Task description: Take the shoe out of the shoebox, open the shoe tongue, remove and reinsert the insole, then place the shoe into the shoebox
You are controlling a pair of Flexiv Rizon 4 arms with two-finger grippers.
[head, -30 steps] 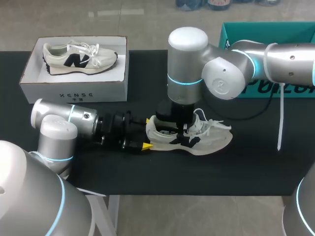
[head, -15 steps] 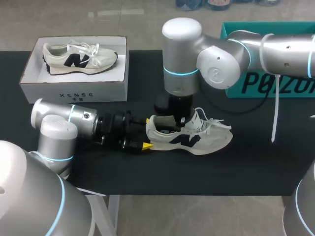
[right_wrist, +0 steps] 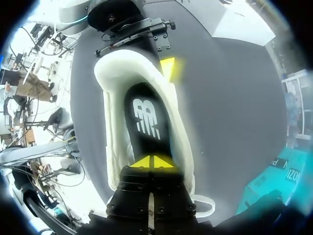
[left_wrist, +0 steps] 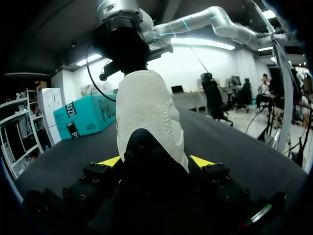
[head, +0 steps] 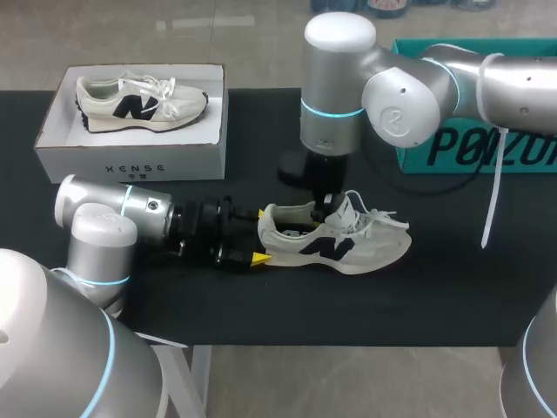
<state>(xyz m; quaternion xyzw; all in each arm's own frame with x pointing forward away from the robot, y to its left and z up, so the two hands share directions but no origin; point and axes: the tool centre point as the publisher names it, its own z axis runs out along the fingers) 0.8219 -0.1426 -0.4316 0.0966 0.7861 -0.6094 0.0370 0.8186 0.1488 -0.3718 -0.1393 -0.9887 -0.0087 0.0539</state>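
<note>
A cream shoe (head: 365, 248) with a dark side logo lies on the black table, toe to the right. My left gripper (head: 259, 235) comes in low from the left, and its fingers press the heel (left_wrist: 146, 107) from both sides. My right gripper (head: 326, 205) hangs just above the shoe's opening, its yellow tips (right_wrist: 152, 161) pressed together with nothing between them. In the right wrist view the black insole (right_wrist: 146, 117) lies flat inside the shoe under those tips. The white shoebox (head: 130, 161) stands at the back left.
A second matching shoe (head: 139, 103) lies inside the shoebox. A teal box (head: 487, 148) stands at the back right behind my right arm. A white strap (head: 492, 200) dangles from that arm near the shoe's toe.
My right gripper has lifted up out of the shoe's opening and drifted slightly right. The left gripper and the shoe have stayed put.
</note>
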